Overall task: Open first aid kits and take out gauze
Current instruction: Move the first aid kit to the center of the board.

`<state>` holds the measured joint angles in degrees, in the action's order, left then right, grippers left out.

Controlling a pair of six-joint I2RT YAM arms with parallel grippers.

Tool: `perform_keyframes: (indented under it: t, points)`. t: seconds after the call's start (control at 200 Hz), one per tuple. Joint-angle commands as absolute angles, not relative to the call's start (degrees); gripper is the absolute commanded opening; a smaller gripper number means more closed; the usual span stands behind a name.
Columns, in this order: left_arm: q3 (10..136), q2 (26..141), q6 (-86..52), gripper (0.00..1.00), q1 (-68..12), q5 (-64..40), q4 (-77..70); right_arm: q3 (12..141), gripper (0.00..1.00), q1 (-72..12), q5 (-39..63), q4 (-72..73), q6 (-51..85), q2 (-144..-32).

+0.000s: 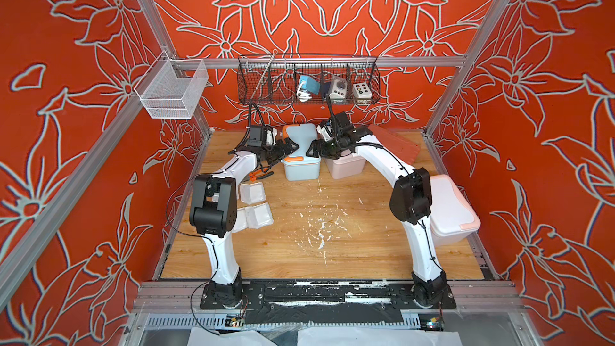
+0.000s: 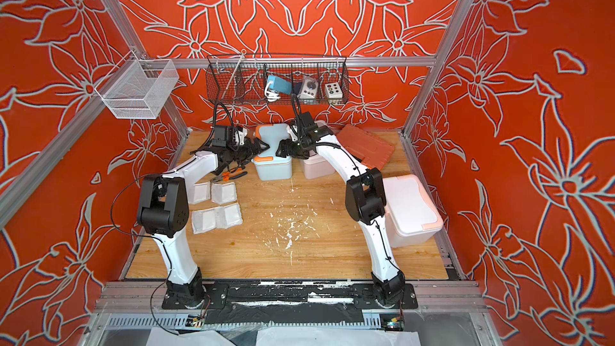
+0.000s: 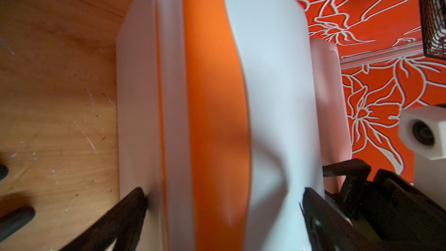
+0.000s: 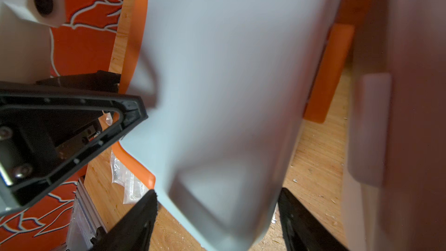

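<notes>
The blue kit (image 1: 301, 146) sits far-centre on the table (image 1: 332, 244), directly between my two pincers. My left gripper (image 1: 289, 148) comes at it from the left and my right gripper (image 1: 315, 152) from the right, both at lid height and about equally close. Its long axis runs near to far, with the orange band along its left side, so I face its long sides. My left jaws stand wide apart, one finger over the lid edge and one lower against the body. My right jaws are also apart, straddling the kit's right side. I cannot tell whether either is pressing yet. The pink kit (image 1: 346, 165) stands just right of it. Four gauze pads (image 2: 223, 193) lie near-left on the table.
</notes>
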<state>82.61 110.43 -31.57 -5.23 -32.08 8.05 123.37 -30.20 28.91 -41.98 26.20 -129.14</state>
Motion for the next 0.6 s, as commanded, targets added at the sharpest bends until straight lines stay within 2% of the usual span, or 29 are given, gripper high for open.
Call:
perform_keyframes:
  t: [0.0, 0.235, 0.596]
  points:
    - [80.8, 109.3, -32.0, 0.96, -7.1, -35.1, 6.1, 122.8, 0.79, -31.1, 28.1, -43.1, 25.1, -128.5]
    - [73.1, 103.2, -33.1, 0.95, -9.8, -35.5, 3.9, 114.1, 0.78, -32.5, 26.8, -41.6, 24.4, -121.9]
    - [56.2, 88.7, -34.1, 0.95, -17.5, -33.3, 2.9, 85.3, 0.78, -33.7, 26.3, -34.0, 25.0, -103.3]
